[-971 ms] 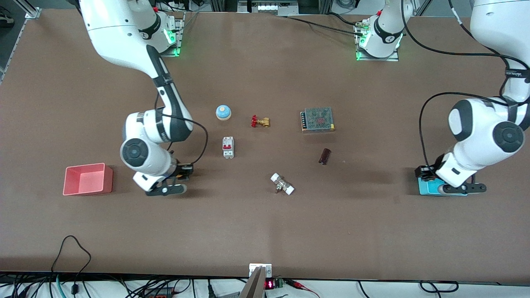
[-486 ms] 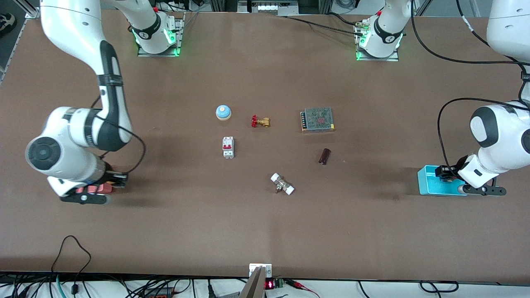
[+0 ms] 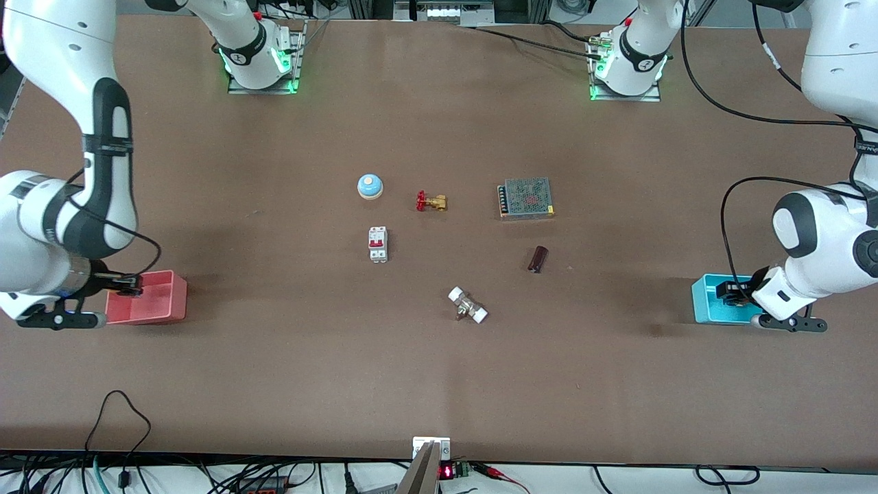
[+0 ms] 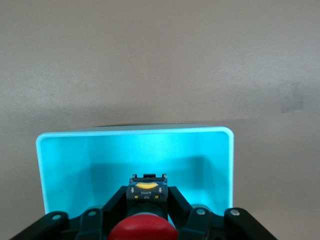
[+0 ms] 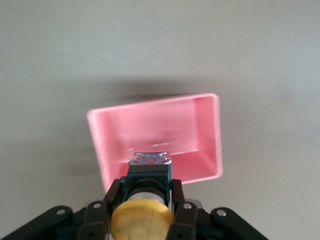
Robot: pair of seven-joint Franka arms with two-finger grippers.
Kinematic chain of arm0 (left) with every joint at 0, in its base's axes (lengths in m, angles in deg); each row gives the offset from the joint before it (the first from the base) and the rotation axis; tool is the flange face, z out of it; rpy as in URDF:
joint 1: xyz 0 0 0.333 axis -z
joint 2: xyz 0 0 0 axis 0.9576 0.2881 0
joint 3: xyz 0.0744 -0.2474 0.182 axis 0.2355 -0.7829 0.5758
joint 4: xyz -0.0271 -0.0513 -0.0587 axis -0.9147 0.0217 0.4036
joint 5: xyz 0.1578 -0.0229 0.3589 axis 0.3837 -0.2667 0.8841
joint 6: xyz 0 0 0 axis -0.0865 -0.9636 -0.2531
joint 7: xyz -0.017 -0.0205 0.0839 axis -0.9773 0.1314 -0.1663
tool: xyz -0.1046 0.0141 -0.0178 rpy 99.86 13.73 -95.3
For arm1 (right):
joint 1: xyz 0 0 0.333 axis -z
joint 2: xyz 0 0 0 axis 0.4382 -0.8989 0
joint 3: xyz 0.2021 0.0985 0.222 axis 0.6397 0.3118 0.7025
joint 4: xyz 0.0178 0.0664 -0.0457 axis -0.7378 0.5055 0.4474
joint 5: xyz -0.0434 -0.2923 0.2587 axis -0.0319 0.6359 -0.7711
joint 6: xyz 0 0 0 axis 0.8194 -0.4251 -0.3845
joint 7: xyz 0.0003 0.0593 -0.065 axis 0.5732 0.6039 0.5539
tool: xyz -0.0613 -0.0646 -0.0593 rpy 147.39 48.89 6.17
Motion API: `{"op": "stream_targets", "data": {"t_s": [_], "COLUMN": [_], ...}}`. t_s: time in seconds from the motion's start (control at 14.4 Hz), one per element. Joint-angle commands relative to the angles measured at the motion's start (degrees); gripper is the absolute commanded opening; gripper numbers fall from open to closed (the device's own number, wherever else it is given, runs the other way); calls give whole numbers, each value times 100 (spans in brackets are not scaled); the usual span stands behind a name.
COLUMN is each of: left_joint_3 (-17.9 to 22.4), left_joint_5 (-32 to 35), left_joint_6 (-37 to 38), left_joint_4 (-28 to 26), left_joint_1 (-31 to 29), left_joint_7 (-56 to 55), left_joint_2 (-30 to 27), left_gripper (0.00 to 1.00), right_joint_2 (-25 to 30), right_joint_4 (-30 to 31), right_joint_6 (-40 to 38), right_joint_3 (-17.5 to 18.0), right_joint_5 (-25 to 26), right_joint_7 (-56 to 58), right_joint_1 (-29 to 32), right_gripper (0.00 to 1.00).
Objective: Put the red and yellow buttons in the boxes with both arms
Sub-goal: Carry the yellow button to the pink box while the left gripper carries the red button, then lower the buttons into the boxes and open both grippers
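My right gripper (image 3: 127, 284) hangs over the pink-red box (image 3: 156, 299), above the box's end toward the right arm's end of the table. In the right wrist view it (image 5: 146, 186) is shut on the yellow button (image 5: 142, 218), with the pink-red box (image 5: 200, 135) under it. My left gripper (image 3: 731, 291) is over the cyan box (image 3: 708, 303). In the left wrist view it (image 4: 146, 194) is shut on the red button (image 4: 143, 231), and the open cyan box (image 4: 65, 170) lies under it. Neither button shows in the front view.
Mid-table lie a dome with a blue top (image 3: 370, 186), a red-handled brass valve (image 3: 431, 202), a white circuit breaker (image 3: 378, 243), a mesh-topped power supply (image 3: 526, 197), a dark cylinder (image 3: 538, 259) and a white-capped fitting (image 3: 468, 304).
My right arm swung with the yellow button from beside the pink-red box across it to its outer end. My left gripper shifted slightly over the cyan box.
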Motion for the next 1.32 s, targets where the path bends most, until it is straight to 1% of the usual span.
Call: {"op": "stream_targets", "data": {"t_s": [0.0, 0.21, 0.35, 0.55, 0.62, 0.69, 0.76, 0.83, 0.97, 1.25], "left_joint_3": [-84, -75, -75, -67, -58, -58, -49, -49, -49, -49], "left_joint_5": [-201, -273, -273, -281, -281, -290, -273, -273, -273, -273], "left_joint_6": [34, 34, 16, 7, 7, 7, 7, 7, 7, 51], "left_joint_4": [237, 255, 263, 272, 272, 272, 272, 272, 281, 413], "left_joint_1": [-118, -118, -118, -118, -118, -118, -118, -144, -162, -153], "left_joint_7": [369, 449, 449, 458, 466, 475, 484, 493, 484, 458], "left_joint_2": [237, 299, 351, 396, 404, 413, 431, 439, 431, 387], "left_gripper": [1, 1, 3, 4, 19, 39, 72, 100, 100, 100], "right_joint_2": [-90, -230, -336, -582, -634, -713, -792, -845, -898, -1056], "right_joint_4": [-14, -14, -14, -164, -164, -173, -173, -173, -173, -173], "right_joint_6": [5, 92, 198, 391, 409, 418, 427, 444, 628, 681], "right_joint_3": [68, 85, 85, 94, 94, 94, 94, 94, 94, 94], "right_joint_5": [-104, -113, -410, -561, -674, -806, -903, -991, -1036, -1062], "right_joint_7": [211, 386, 483, 606, 624, 650, 755, 860, 1019, 1178], "right_joint_1": [138, 191, 209, 226, 270, 288, 296, 305, 323, 341], "right_gripper": [26, 26, 26, 26, 26, 26, 26, 26, 26, 26]}}
